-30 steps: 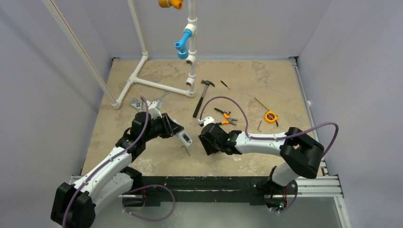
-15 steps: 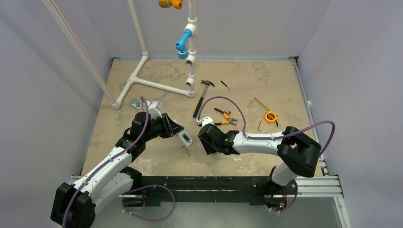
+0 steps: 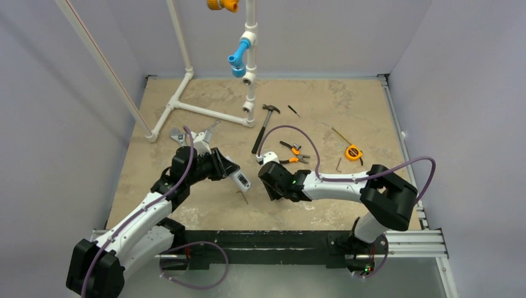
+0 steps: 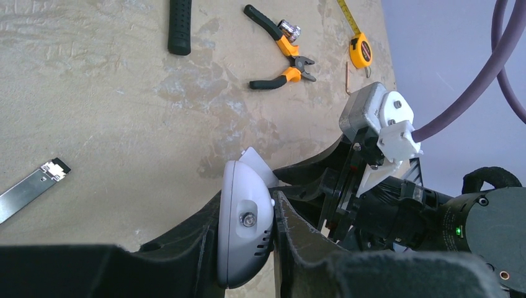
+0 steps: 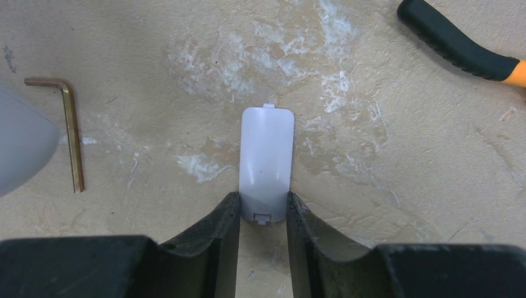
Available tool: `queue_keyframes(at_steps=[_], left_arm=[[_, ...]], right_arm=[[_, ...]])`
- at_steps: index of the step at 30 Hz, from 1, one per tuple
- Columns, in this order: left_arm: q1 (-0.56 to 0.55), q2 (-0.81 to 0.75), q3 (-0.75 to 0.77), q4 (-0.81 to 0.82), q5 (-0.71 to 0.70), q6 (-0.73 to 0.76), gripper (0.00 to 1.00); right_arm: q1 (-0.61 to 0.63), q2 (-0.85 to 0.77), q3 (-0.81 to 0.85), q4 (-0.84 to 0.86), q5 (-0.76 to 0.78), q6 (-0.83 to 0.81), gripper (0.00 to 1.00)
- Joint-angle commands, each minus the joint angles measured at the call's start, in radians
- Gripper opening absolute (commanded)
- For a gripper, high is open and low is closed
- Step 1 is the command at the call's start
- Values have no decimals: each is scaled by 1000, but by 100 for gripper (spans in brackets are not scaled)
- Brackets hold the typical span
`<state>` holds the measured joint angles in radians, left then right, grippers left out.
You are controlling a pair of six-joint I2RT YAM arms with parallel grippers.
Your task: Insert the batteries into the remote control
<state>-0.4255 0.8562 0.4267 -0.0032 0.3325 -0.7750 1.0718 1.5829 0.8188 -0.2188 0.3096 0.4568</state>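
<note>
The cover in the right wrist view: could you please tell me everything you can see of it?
The cover is a small, plain, pale grey-white strip, plastic by its look, with rounded far corners, a little tab at its far end and a clip at its near end. It lies flat on the table, pointing lengthwise away from the camera. The right tool has a finger against each long edge of its near end, seemingly pinching it. A hex key lies apart to its left.

No legible text, labels or numbers in any view. The tape measure (image 4: 360, 51) face near the pliers (image 4: 280, 46) is too small to read.
</note>
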Motion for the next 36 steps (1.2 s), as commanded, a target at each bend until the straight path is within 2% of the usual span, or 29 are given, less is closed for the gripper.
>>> queue_keyframes(at_steps=[1, 9, 20, 28, 36], left_arm=[[5, -11, 31, 38, -4, -1, 0], [5, 20, 38, 62, 8, -6, 0], [5, 78, 34, 135, 41, -52, 0], [6, 26, 25, 151, 20, -80, 0], [-7, 95, 4, 358, 135, -201, 0]], right_arm=[[5, -28, -2, -25, 25, 5, 21], [5, -192, -63, 9, 25, -30, 21], [5, -334, -111, 18, 2, -59, 21], [5, -476, -159, 62, -47, -171, 22], [5, -571, -110, 4, -169, -293, 23]])
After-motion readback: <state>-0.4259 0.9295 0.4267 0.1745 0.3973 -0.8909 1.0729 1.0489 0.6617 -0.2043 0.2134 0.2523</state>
